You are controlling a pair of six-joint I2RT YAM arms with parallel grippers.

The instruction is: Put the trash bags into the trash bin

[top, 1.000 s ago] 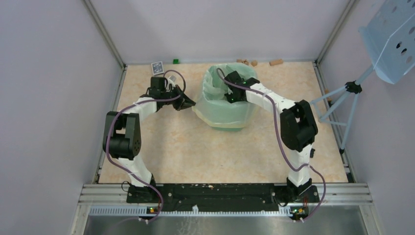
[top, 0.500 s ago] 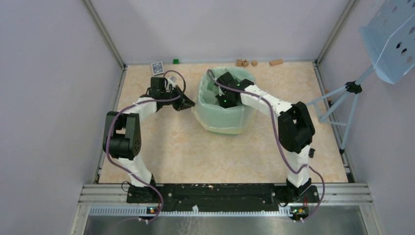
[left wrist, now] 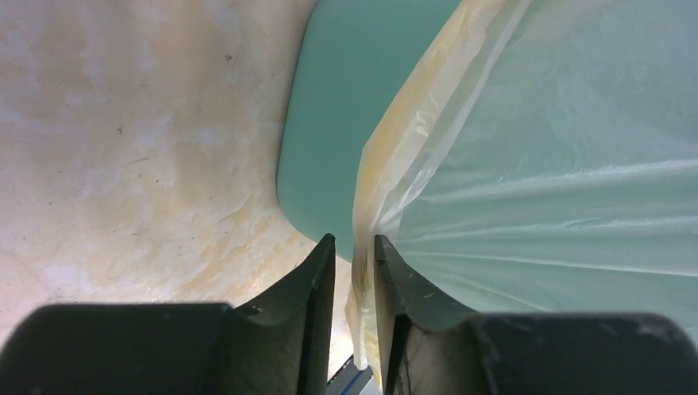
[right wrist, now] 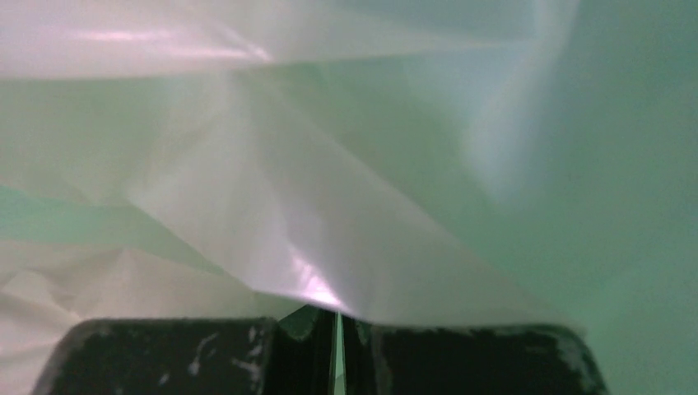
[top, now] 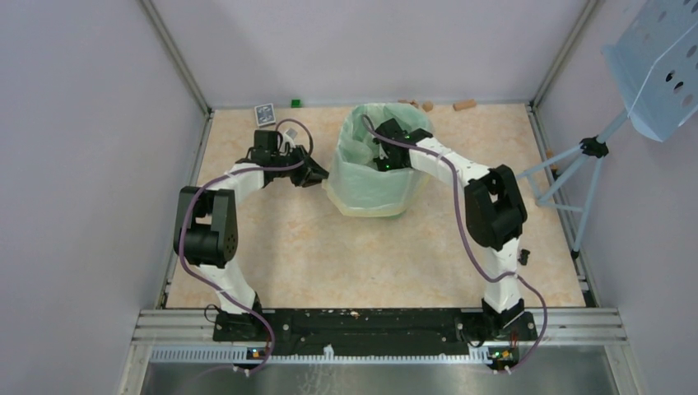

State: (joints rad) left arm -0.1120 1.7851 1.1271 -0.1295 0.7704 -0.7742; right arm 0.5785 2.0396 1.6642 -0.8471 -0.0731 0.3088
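Upper left on the bench [top: 329, 255], a small dark card [top: 263, 113] and a green block [top: 295, 103] lie by the back wall. Just below them in the overhead view, the left fingers [top: 315, 174] reach rightward to the left side of the trash bag [top: 366, 181].

Seen from the left wrist, the left fingers [left wrist: 317, 280] stand slightly apart. The bag's yellower rim band [left wrist: 411, 115] runs down through the narrow gap, close against the right-hand finger. Bench shows beside the band, so it is not clamped. Bare mint-green wall of the trash bin [left wrist: 346, 115] shows left of the band.

At upper centre of the overhead view, the bag lines the bin and drapes over its outer walls almost to the bench. The right arm bends over the mouth, and the right fingers [top: 387, 158] are down inside. From the right wrist, the right fingers [right wrist: 317, 325] are pressed together under folds of film. Whether a fold is caught between them cannot be told.

Right of the bin, brown pieces [top: 465, 104] lie by the back wall. A pale-blue perforated panel [top: 658, 66] on a tripod [top: 588, 148] stands at the right edge.
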